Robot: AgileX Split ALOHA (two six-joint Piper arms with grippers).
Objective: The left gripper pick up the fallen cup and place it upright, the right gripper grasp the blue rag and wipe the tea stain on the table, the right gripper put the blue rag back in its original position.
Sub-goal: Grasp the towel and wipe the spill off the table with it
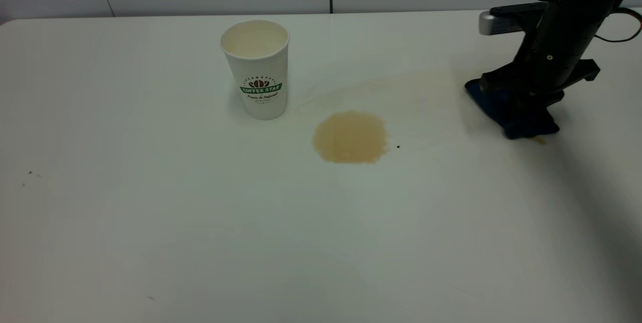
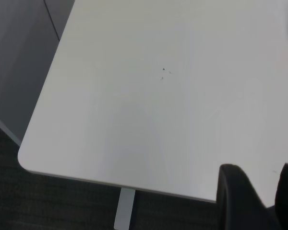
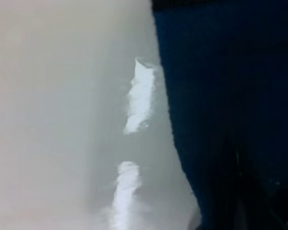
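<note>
Standing upright on the table (image 1: pixel 150 222), the cup (image 1: pixel 257 69) is sitting toward the far left-centre, its open mouth facing up and its green banner logo facing the exterior camera. Nothing is touching it. The tea stain (image 1: pixel 350 137) is lying near the cup's right, on the near side, apart from its base; a faint tan streak is trailing from it toward the far right, and a tiny black speck (image 1: pixel 398 147) is sitting just beside its right edge.

The right gripper (image 1: pixel 521 102) is pressing down at the right side of the table onto the blue rag (image 1: pixel 494 102), well apart from the stain. The arm's dark body is covering most of the rag, so whether the fingers are clamped on the cloth or merely resting on it cannot be told. A small tan mark is showing just beside the rag's near corner. The right wrist view is showing the rag (image 3: pixel 221 96) filling one side against white tabletop.

The left gripper (image 2: pixel 259 191) is hanging near the table's edge, parked away from the cup; its fingers are appearing slightly parted, gripping nothing
</note>
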